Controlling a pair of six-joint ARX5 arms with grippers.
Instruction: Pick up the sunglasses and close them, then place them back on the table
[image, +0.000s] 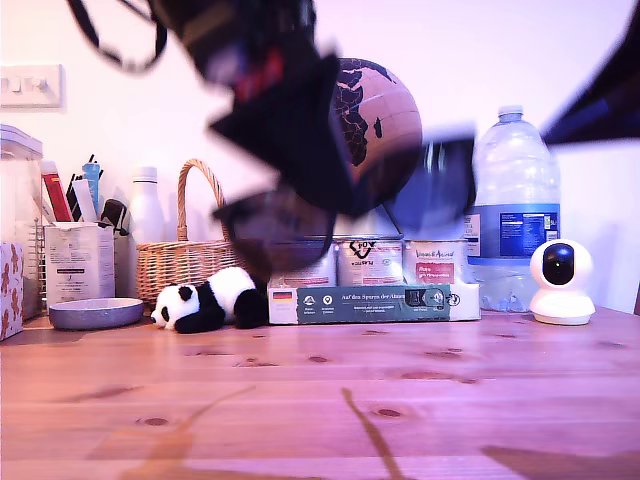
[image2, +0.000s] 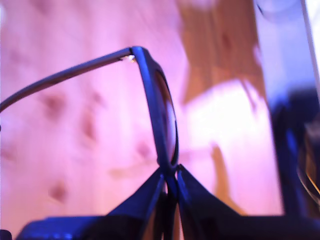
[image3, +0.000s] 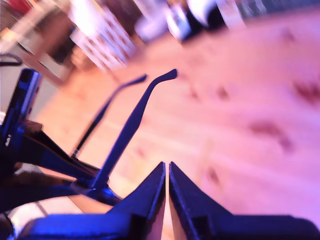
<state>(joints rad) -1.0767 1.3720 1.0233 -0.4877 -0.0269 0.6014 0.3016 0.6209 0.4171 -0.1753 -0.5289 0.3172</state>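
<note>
step: closing in hand | sunglasses (image2: 162, 120) held aloft above table (image: 320, 400), clamped at frame by first gripper (image2: 170, 187) | second gripper (image3: 166, 192) clenched, nothing seen gripped, beside a temple | next: 2 temples need folding

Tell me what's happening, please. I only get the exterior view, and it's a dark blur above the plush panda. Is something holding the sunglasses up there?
Observer: Yes. In the first wrist view, my first gripper is clamped on the rim of one lens of the sunglasses.
Operator: Are they folded shut?
Observer: No. The second wrist view shows both temple arms sticking straight out, unfolded.
Operator: And the other claw?
Observer: My second gripper sits beside those temple arms, above the table. Its jaws are together and nothing shows between them.
</note>
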